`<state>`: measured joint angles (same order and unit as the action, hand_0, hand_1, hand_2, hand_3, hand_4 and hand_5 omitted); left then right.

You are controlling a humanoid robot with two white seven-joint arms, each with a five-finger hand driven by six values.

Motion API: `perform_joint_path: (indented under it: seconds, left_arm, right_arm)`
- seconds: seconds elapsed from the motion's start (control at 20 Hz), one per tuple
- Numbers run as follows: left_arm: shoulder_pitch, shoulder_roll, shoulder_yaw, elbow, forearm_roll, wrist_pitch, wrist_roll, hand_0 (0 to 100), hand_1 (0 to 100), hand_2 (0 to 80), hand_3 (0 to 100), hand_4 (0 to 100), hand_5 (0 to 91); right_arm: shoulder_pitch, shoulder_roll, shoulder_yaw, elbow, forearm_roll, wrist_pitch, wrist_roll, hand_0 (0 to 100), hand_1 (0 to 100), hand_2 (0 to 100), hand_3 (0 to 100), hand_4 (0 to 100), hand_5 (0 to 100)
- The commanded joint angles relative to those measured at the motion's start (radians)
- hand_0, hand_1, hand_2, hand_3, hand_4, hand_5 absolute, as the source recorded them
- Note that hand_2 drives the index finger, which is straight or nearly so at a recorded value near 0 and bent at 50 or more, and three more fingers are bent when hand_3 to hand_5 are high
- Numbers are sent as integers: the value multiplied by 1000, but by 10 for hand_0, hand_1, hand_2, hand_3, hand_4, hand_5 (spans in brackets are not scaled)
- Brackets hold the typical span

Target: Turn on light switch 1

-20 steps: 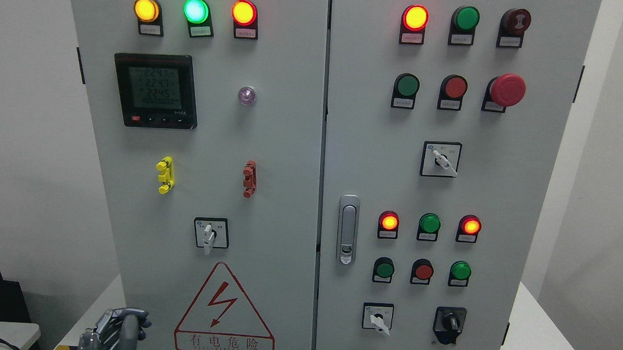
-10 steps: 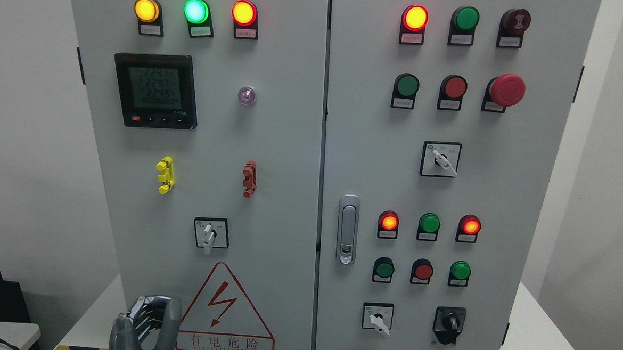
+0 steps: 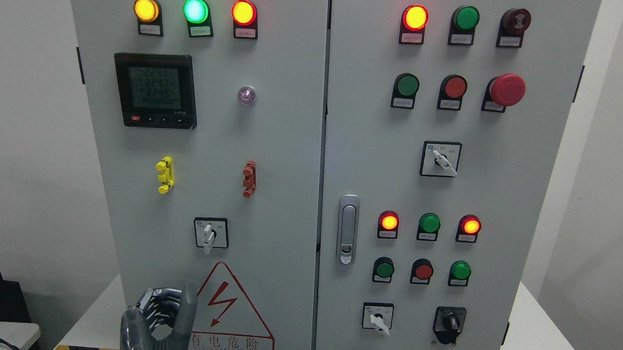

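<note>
One hand is in view, my left hand, raised at the bottom edge before the cabinet's left door, fingers loosely curled around nothing, thumb upright, presumably readied for a knob. Just above it sits the likely target, the rotary switch: its white lever runs vertically, pointing down. My right hand is unseen.
</note>
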<state>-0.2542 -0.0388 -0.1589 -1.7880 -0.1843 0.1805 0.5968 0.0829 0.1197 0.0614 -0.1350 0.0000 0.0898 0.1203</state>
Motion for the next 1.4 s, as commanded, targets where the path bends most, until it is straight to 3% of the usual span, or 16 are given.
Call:
perform_joint_path:
  seconds: [0.0,0.3,0.4,0.65,1.35]
  left_arm:
    - [-37,-41,-37,-4,-26,37,44,63,412,571,806,811,714]
    - [-65,-47,-47,1,-44,68,50,73,452,569,806,815,722]
    - [-80,-52,-51,7,-50,83,81,80,454,568,805,815,722]
    - [-117,-58,-60,7,-55,143,101,94,473,565,804,814,724]
    - [-166,-61,-73,24,-57,191,129,115,526,540,779,811,729]
  right_arm:
    - [0,0,0,0,-17,1,-1,120,389,0,0,0,0]
    - [0,0,0,0,-17,1,-1,120,389,0,0,0,0]
    - [0,0,0,0,-18,1,-1,120,389,0,0,0,0]
    - [0,0,0,0,-17,1,-1,120,389,0,0,0,0]
    - [0,0,0,0,-17,1,-1,120,389,0,0,0,0]
